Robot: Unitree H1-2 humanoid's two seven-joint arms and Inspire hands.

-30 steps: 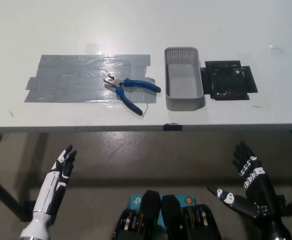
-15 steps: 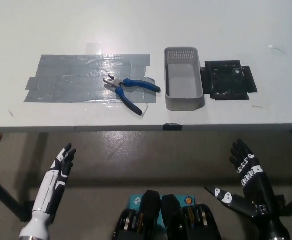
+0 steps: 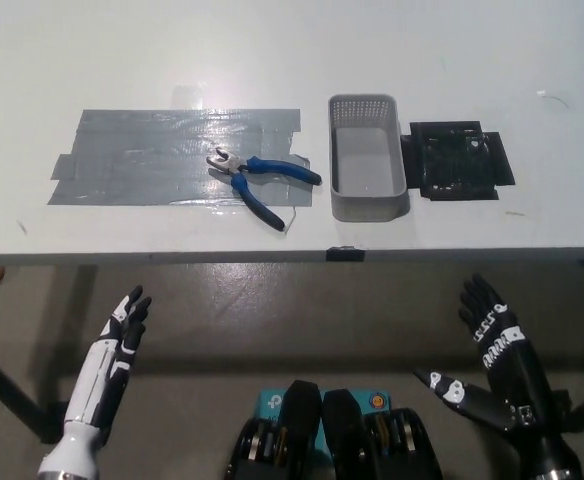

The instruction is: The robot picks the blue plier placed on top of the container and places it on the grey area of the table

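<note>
The blue plier (image 3: pixel 262 183) lies flat on the grey area (image 3: pixel 172 155) of the white worktop (image 3: pixel 272 60), at that patch's 4 o'clock corner, handles spread and pointing toward 4 o'clock. Just beside it, at 3 o'clock, stands the grey container (image 3: pixel 367 170) — not touching the tool. A black patch (image 3: pixel 459 160) sits at 3 o'clock of the container. Both hands hang below the worktop edge, holding nothing, fingers spread: the white left hand (image 3: pixel 127 325) at 7 o'clock, the black right hand (image 3: pixel 492 330) at 5 o'clock.
</note>
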